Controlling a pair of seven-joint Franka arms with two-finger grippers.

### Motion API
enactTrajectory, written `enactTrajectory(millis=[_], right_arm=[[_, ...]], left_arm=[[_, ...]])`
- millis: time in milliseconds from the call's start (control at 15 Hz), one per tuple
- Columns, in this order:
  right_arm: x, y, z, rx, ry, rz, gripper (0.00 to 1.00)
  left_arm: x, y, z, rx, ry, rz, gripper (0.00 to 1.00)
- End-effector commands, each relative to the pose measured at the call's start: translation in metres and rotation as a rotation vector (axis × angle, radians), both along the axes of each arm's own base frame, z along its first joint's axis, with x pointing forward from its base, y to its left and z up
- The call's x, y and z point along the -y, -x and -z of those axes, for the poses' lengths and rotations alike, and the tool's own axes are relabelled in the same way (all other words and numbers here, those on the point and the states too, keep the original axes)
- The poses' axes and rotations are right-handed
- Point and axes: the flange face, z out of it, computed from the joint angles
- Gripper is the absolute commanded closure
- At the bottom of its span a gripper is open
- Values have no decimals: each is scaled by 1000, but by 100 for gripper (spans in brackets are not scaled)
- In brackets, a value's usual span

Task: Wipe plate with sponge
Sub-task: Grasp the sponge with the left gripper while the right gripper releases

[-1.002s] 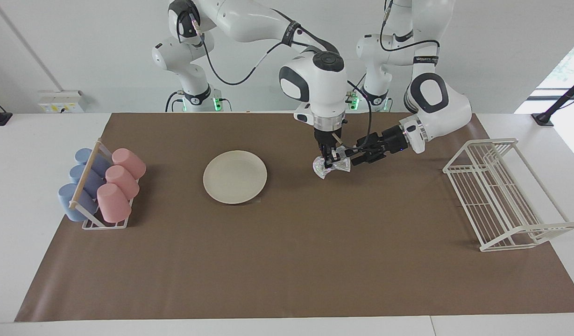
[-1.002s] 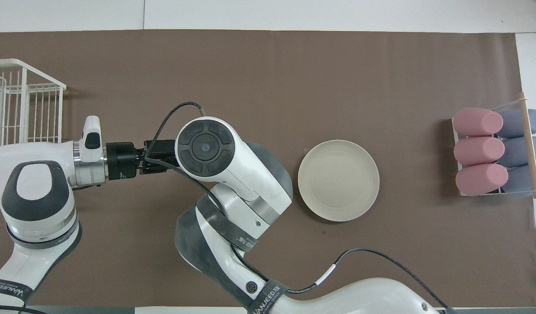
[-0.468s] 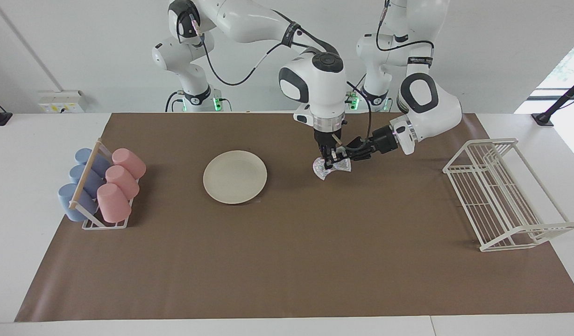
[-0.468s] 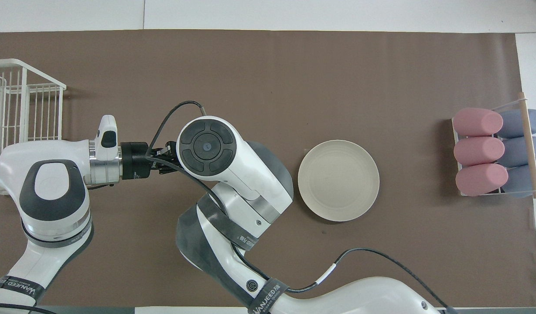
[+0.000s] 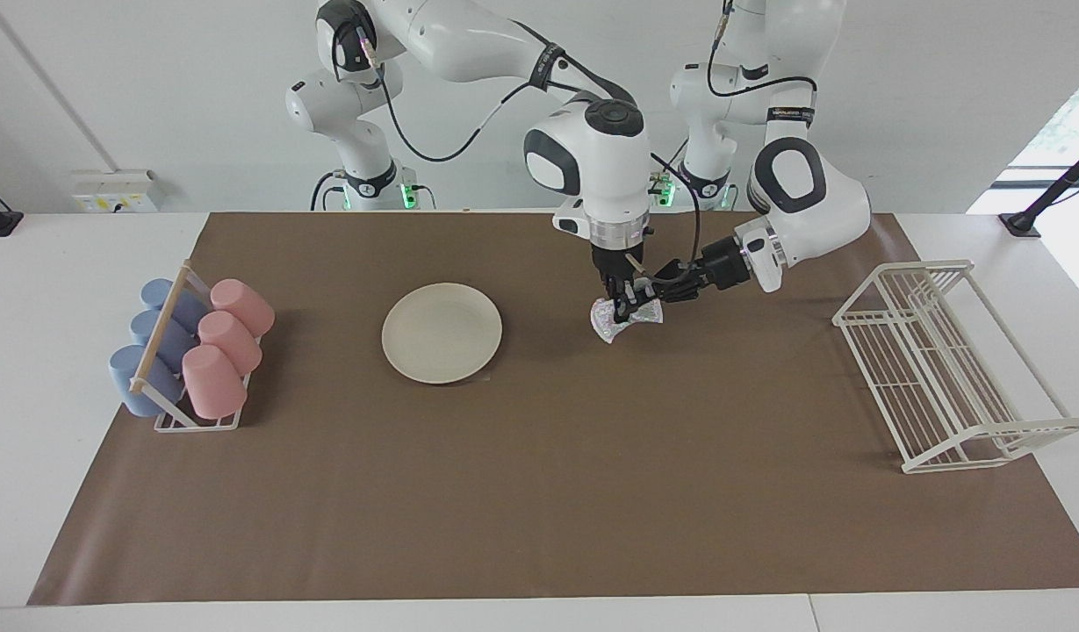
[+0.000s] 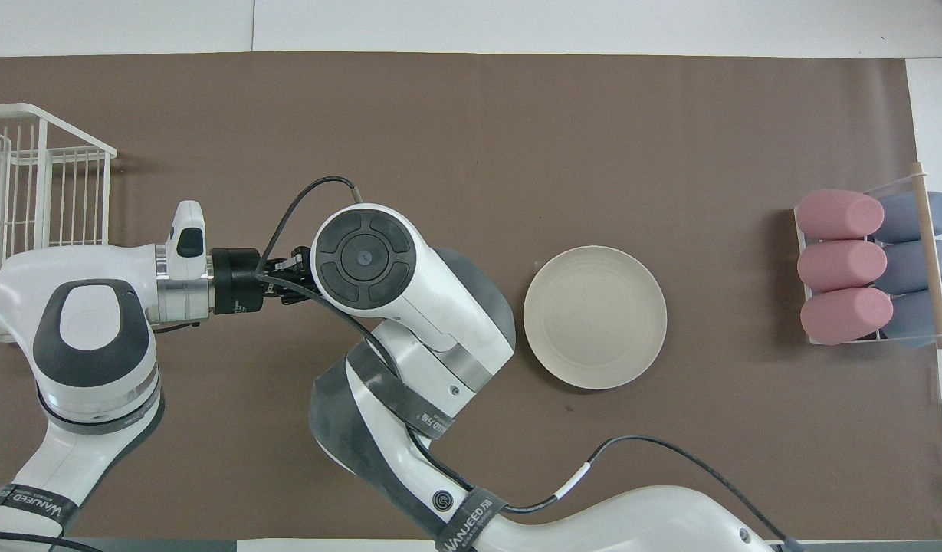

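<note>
One crumpled silvery sponge (image 5: 616, 318) (iridescent, shiny), flat cream plate (image 5: 442, 333)

Overhead view: the right arm's wrist housing (image 6: 367, 257) covers the sponge and both gripper tips entirely. The wire rack (image 6: 26, 199) is cut off by the frame edge. The blue cups (image 6: 911, 264) sit partly hidden by the pink cups (image 6: 842, 264).

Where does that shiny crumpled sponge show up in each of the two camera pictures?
Facing view: the sponge hangs at the meeting grippers, over the brown mat beside the plate, toward the left arm's end.
Overhead view: not visible; the right arm's round white joint covers that spot.
Shared landmark: the plate.
</note>
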Motion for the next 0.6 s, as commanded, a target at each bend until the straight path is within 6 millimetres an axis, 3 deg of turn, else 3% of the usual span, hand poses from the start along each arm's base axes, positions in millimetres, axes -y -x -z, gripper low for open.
enactTrajectory(millis=[0, 267, 535], right_arm=[[15, -6, -5, 25, -5, 28, 0], [81, -29, -53, 37, 57, -107, 0], [164, -19, -104, 3, 176, -505, 0]], left_arm=[[0, -4, -2, -14, 16, -7, 100], [-3, -10, -11, -16, 21, -1, 100], [-14, -25, -29, -62, -83, 24, 100]])
